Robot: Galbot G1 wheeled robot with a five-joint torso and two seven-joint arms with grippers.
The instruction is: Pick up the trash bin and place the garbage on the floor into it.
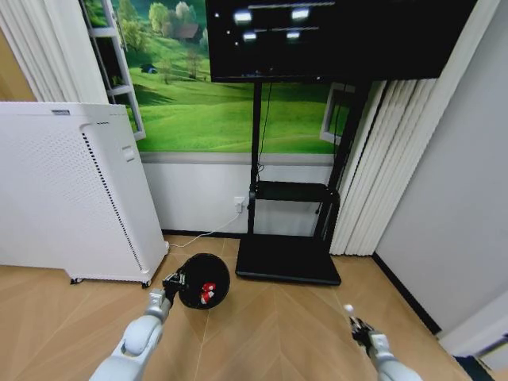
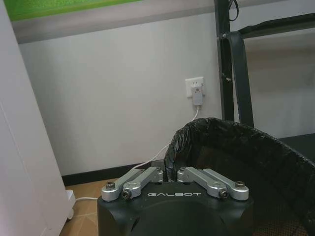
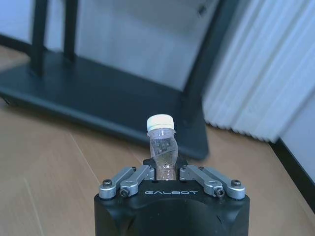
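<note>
Inside, trash bin [image 2: 231, 147] contents half-hidden.

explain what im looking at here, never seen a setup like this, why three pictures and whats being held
This is a wheeled robot with two arms, each ending in a gripper. One picture comes from a camera on its head, looking down at a wooden floor; the other two come from cameras on its wrists.

In the head view the left gripper is shut on the rim of the trash bin, a small black bin with red litter inside. The left wrist view shows that rim and its black liner close up.

The right gripper is shut on a small clear bottle with a white cap, held upright above the floor.

Behind stand a white appliance and a black screen stand.
</note>
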